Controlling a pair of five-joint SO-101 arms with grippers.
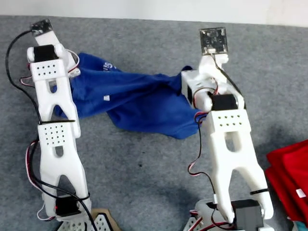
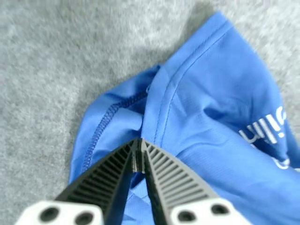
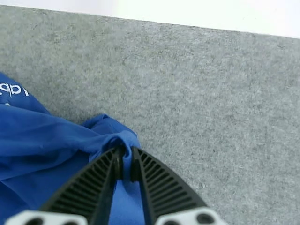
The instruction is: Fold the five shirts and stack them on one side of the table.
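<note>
A blue shirt (image 1: 139, 103) hangs stretched between the two arms over the grey felt table (image 1: 144, 173). My left gripper (image 2: 139, 149) is shut on the blue shirt (image 2: 220, 117) near a stitched hem, at the shirt's left end in the high view. My right gripper (image 3: 124, 157) is shut on a bunched fold of the blue shirt (image 3: 51, 145), at the shirt's right end by the arm's wrist (image 1: 192, 89). White print shows on the cloth near the left arm (image 1: 50, 96).
Red shirts (image 1: 291, 171) lie at the table's right edge, close to the right arm's base. Grey felt stretches bare in front of the blue shirt and behind it up to the white wall (image 3: 211, 14). Cables run along both arms.
</note>
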